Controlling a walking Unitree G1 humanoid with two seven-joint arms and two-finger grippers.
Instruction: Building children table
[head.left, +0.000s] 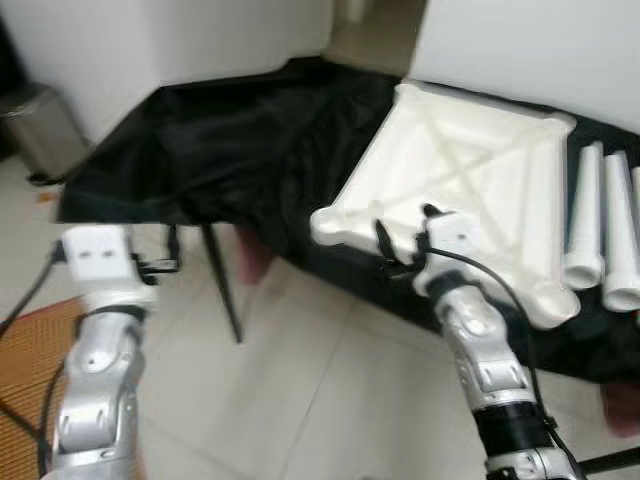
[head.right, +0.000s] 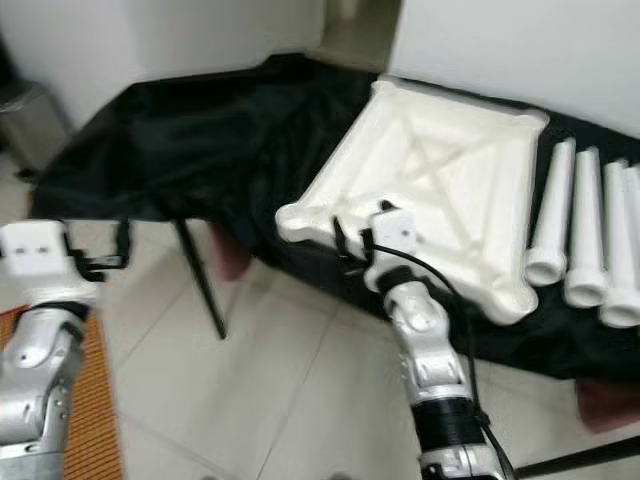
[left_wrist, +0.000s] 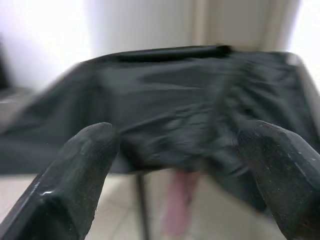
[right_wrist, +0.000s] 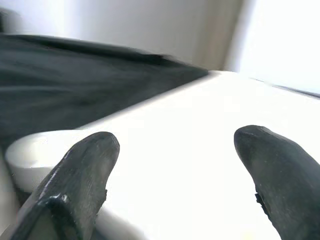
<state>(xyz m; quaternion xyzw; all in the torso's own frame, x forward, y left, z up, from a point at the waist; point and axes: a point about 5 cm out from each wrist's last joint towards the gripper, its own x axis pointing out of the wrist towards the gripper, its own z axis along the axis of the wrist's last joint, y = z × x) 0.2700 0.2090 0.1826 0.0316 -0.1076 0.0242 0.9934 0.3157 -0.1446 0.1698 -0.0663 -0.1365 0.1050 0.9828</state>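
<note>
We are reaching our right gripper (head.left: 400, 245) toward the upturned white tabletop (head.left: 470, 190), which is lying on the black-draped desk (head.left: 250, 150) with its near corner socket (head.left: 335, 225) close to the edge at about 6 o'clock. Our right fingers (right_wrist: 85, 165) are spread wide over the white rim, pinching nothing. Four white legs (head.left: 600, 230) are lying at the tabletop's 3 o'clock. Our left gripper (left_wrist: 180, 165) is hovering off the desk near 9 o'clock, its fingers also spread. We judge the risks to be nudging the tabletop off the edge, or dragging the loose cloth and rolling the legs.
</note>
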